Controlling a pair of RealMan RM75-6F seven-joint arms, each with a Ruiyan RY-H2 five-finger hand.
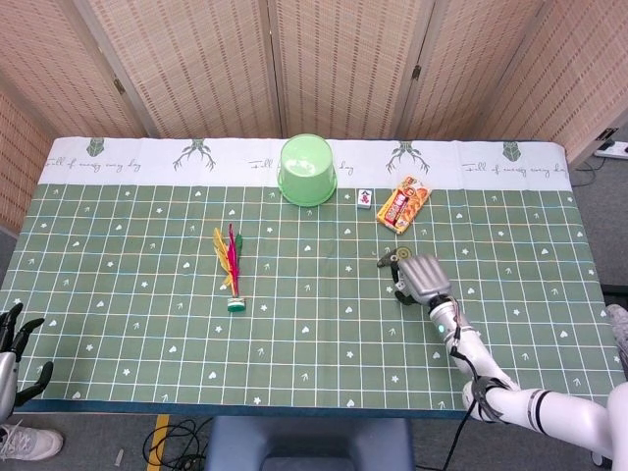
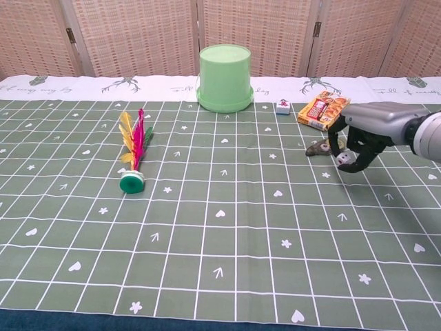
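My right hand (image 1: 420,278) (image 2: 360,140) hovers over the right part of the green checked tablecloth (image 1: 147,294), fingers curled downward. A small white cube-like piece (image 2: 346,158) is pinched in its fingertips, just above the cloth. A small dark olive object (image 1: 390,259) (image 2: 318,148) lies right beside the hand, on its left. My left hand (image 1: 14,345) hangs off the table's near left corner with fingers spread and nothing in it.
An upturned green bucket (image 1: 307,169) (image 2: 224,77) stands at the back centre. A small tile (image 1: 365,198) (image 2: 282,106) and an orange snack packet (image 1: 404,204) (image 2: 322,110) lie to its right. A feather shuttlecock (image 1: 231,265) (image 2: 134,155) lies at centre left.
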